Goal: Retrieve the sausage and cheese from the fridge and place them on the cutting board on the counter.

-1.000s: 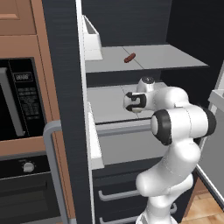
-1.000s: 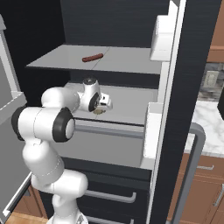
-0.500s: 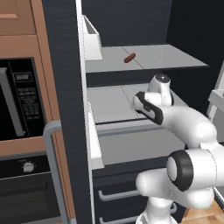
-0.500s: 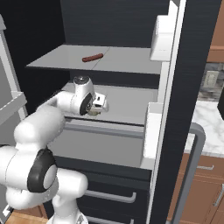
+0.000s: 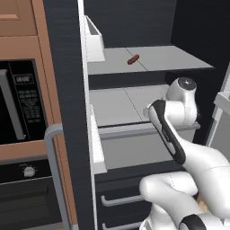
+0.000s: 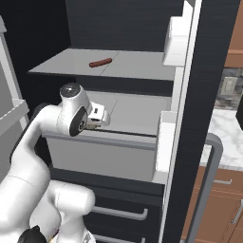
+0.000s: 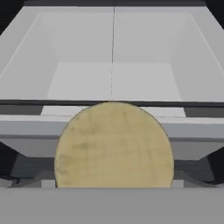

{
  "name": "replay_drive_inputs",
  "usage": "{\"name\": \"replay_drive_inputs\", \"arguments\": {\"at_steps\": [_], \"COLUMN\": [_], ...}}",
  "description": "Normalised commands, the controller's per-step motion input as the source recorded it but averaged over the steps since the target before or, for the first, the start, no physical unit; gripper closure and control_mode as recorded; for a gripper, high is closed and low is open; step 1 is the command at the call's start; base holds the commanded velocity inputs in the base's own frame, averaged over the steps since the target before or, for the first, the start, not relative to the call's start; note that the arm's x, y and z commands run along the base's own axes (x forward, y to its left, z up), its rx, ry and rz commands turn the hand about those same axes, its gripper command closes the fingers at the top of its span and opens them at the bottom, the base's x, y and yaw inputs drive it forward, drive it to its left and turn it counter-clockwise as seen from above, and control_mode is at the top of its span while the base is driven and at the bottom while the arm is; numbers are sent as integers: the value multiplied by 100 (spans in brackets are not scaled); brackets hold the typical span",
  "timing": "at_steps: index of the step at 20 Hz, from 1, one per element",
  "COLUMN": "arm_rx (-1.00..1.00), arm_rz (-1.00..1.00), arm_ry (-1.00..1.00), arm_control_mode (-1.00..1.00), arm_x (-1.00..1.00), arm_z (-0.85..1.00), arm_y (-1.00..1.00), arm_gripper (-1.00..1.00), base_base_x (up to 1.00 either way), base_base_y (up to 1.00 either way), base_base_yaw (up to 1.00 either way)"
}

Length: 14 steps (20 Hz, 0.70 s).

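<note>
Pincer first: we see it at the front edge of the middle shelf, level with it, at the end of the white arm. In the hand view the cheese sits right up against the camera as a rounded tan-yellow shape. We read the pincer as clamped on the cheese with its jaws wide, though the fingertips themselves are hidden from us.

Working down from the biggest thing, the fridge stands open before us, dark navy-black. Its left door is turned edge-on in the left base view and its right door edge-on in the right base view. Each door carries a long grey handle.

To the left of the fridge we see wood cabinetry holding a black microwave, with a black oven below it.

Inside the fridge we count two grey shelves, the upper shelf and the middle one, with a grey-fronted bin just under the middle shelf. Below that are two dark drawers with grey pulls. In the hand view we look over the cheese into an open, pale grey compartment of the fridge.

A white door bin hangs on the inside of the left door, level with the upper shelf.

Smallest of all is the sausage, which lies alone on the upper shelf. It is toward the middle of the shelf, set at a slant, well above the pincer and apart from it.
</note>
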Motion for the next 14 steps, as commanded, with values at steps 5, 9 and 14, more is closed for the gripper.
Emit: {"name": "replay_drive_inputs", "arguments": {"at_steps": [5,9,14], "arm_rx": [0,0,0], "arm_rz": [0,0,0], "arm_ry": [-4,-3,0], "arm_control_mode": [-100,-100,-100], "arm_x": [-73,-27,0], "arm_z": [28,9,0], "arm_y": [3,3,0], "arm_gripper": [100,100,100], "base_base_x": [0,0,0], "base_base_y": [0,0,0], "base_base_yaw": [0,0,0]}}
